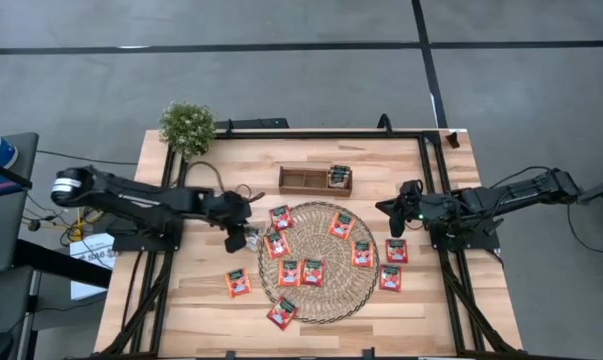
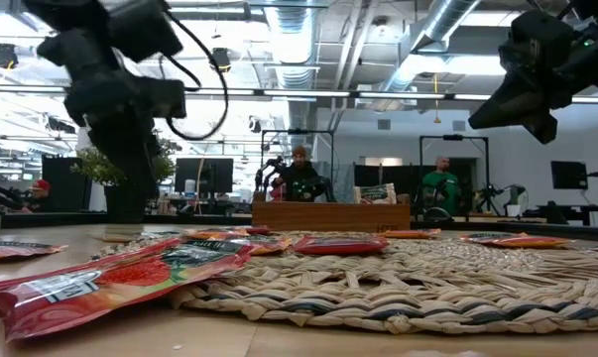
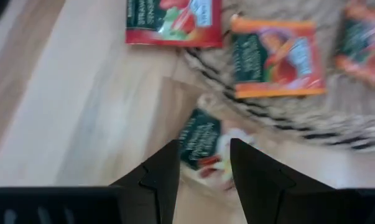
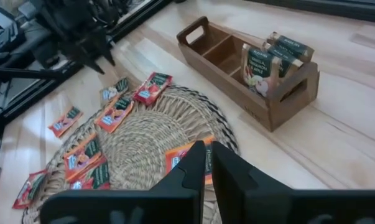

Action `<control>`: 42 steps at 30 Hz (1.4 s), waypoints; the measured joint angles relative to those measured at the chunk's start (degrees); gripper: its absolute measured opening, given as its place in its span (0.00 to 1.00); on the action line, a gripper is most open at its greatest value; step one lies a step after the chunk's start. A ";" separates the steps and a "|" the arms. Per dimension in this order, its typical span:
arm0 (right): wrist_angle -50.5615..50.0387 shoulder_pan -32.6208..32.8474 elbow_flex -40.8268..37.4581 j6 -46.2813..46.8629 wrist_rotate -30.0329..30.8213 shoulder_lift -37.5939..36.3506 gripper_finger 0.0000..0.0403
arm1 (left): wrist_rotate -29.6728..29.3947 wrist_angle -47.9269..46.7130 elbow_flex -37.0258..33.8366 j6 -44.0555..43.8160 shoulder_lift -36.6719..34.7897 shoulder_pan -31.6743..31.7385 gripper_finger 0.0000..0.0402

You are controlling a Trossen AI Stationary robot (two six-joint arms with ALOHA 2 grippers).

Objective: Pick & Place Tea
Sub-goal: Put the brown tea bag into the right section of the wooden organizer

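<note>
Layout around the woven mat (image 1: pixel 319 262)

From my overhead feed: most tea sachets (image 1: pixel 312 272) lie on the mat, two off its right edge, two off its left. The wooden tray (image 1: pixel 315 180) sits just behind the mat with sachets in its right compartment. The plant (image 1: pixel 188 126) is behind-left.

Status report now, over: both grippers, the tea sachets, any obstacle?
Left gripper jaws open, above pale sachet at round woven straw mat edge. Right gripper raised beside mat, jaws nearly shut, empty. Few sachets in brown wooden divided tray. No obstacle seen.
</note>
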 joint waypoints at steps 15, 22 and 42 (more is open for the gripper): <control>1.74 0.00 -0.02 -0.62 -0.23 0.04 0.07 | -2.84 -2.64 8.54 17.09 13.78 0.00 0.33; 1.74 0.00 -0.02 -1.05 -0.23 0.04 0.07 | 2.19 -7.37 10.11 18.15 13.75 0.00 0.33; 1.76 0.00 -0.02 -1.07 -0.25 0.04 0.07 | 1.17 -5.93 10.44 22.34 21.24 1.14 0.33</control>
